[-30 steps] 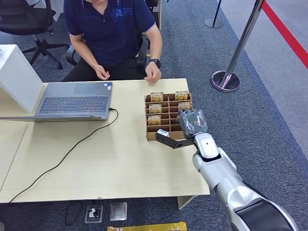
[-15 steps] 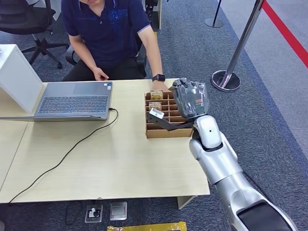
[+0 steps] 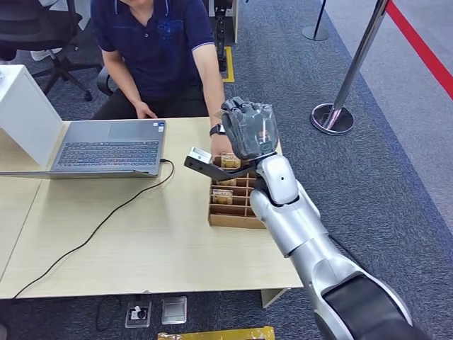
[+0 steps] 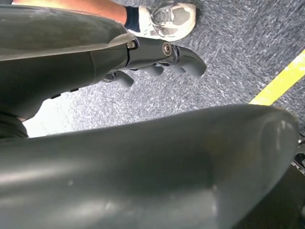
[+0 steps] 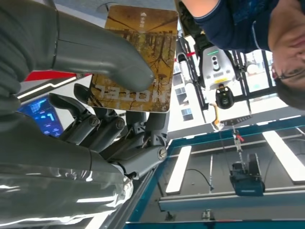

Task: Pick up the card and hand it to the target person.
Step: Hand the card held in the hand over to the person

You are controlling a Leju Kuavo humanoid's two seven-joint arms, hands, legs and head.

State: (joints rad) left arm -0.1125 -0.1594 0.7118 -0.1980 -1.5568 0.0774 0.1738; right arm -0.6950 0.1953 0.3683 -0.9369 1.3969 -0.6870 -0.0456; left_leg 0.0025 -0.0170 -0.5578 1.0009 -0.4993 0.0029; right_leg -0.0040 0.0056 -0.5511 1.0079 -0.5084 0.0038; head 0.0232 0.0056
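right hand (image 3: 250,129), grey under a clear plastic cover, is raised above the light wooden desk (image 3: 134,234), over the far end of the brown cardboard slotted card box (image 3: 235,202). in the right wrist view its thick grey thumb presses a yellow-brown printed hotel card (image 5: 138,57) against the dark fingers (image 5: 104,129) behind it, so the card is pinched and held off the desk. person in a dark blue polo shirt (image 3: 155,42) sits at the far side of the desk, one hand with a black wristwatch (image 3: 216,129) reaching down at the box just beside the robot's hand. more cards stand in the box's slots. open grey laptop (image 3: 107,147) lies to the left, a black cable (image 3: 101,227) trailing across the desk. left hand (image 4: 162,55) hangs over grey carpet, its fingers loosely curled on nothing.
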